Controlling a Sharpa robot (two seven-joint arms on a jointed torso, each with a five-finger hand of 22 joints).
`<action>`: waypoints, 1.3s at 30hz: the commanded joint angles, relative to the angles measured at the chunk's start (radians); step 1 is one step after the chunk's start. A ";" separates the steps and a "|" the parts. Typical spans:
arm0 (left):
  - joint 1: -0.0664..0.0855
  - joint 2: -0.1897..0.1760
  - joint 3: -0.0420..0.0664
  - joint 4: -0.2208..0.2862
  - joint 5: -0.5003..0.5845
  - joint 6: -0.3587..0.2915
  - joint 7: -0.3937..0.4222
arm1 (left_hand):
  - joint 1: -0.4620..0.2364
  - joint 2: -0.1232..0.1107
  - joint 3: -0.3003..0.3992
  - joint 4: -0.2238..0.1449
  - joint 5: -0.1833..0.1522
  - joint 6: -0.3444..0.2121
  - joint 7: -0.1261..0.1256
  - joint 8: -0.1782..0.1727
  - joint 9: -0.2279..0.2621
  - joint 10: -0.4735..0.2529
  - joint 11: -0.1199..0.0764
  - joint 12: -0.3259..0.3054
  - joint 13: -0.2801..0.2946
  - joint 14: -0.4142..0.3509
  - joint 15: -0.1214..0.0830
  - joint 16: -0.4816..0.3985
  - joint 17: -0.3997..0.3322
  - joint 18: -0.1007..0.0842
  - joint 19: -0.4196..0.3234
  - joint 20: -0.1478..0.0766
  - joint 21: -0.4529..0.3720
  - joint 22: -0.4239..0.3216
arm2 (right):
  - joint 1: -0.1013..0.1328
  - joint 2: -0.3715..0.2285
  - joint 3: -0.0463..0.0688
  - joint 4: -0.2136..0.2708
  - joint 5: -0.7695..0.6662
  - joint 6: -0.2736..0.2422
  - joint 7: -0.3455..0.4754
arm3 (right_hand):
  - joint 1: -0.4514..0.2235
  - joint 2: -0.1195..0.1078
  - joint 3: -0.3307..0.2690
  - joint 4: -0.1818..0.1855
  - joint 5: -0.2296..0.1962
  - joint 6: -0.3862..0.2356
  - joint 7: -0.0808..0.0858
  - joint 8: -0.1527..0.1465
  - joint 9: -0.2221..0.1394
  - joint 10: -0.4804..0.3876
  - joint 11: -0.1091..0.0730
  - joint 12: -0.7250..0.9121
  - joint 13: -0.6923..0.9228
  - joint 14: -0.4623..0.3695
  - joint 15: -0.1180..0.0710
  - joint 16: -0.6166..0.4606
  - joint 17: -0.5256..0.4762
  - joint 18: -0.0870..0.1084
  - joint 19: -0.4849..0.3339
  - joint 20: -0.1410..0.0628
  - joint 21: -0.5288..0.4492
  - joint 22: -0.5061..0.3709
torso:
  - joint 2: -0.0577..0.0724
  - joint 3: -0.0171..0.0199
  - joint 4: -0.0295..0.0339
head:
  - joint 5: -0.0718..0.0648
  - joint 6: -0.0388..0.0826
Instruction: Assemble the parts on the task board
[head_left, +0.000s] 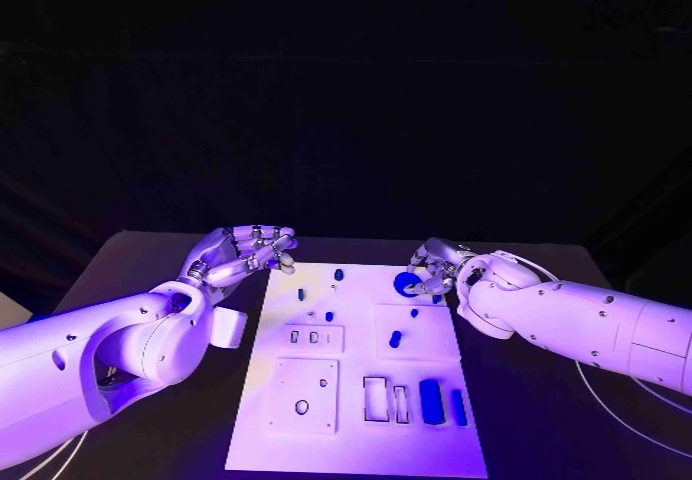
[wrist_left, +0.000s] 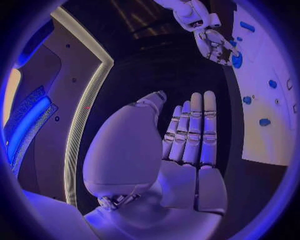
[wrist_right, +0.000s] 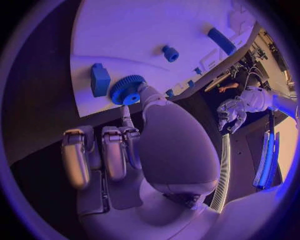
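1. The white board lies in the middle of the black counter. Near its front edge, a blue block and a thinner blue bar sit beside two empty slots.
2. Small blue pegs stand apart across the board's middle and far part.
3. The right robot hand pinches a blue gear at the board's far right corner, beside a blue square piece.
4. The left robot hand hovers off the board's far left corner, fingers curled and holding nothing.
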 joint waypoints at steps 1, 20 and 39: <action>0.001 0.001 0.001 0.001 0.001 0.018 0.004 | -0.001 -0.003 0.008 -0.001 -0.004 0.003 0.002 -0.001 -0.001 0.005 0.000 -0.004 0.000 -0.007 -0.001 0.005 0.001 0.010 -0.004 0.000 0.004 0.001 | -0.001 0.003 -0.001 -0.003 -0.021 0.019 -0.007 | 0.014 0.004 0.005 0.005 0.007 0.010 0.002 0.002 0.001 0.106 0.005 0.004 0.263 0.104 0.005 0.003 0.263 -0.006 0.103 0.008 0.005 0.263 | 0.000 0.0001 0.0006 | 0.000 0.001; 0.001 -0.002 0.001 0.001 0.001 0.019 0.001 | -0.001 -0.003 0.009 0.000 -0.004 0.004 0.001 -0.001 -0.001 0.006 0.000 -0.004 0.001 -0.008 -0.002 0.006 0.002 0.010 -0.007 0.000 0.008 0.004 | -0.006 0.003 -0.004 0.010 -0.087 -0.033 0.010 | 0.080 0.021 0.168 -0.014 -0.011 0.125 -0.034 0.048 0.008 0.106 -0.026 0.004 0.263 0.104 -0.024 0.003 0.263 -0.006 0.103 -0.016 0.005 0.263 | -0.001 0.0003 0.0005 | 0.001 -0.003; 0.001 0.001 0.001 -0.001 0.001 0.021 0.000 | 0.000 -0.001 0.011 -0.001 -0.004 0.004 0.001 -0.001 -0.001 0.006 -0.001 -0.004 0.001 -0.009 -0.002 0.006 0.002 0.010 -0.008 0.000 0.010 0.005 | 0.003 0.073 -0.001 0.140 -0.262 -0.168 0.027 | 0.069 0.008 0.202 -0.025 -0.004 0.136 -0.042 0.056 0.010 0.106 -0.034 0.004 0.263 0.104 -0.032 0.003 0.263 -0.006 0.103 -0.025 0.005 0.263 | -0.001 -0.0010 0.0019 | 0.011 0.003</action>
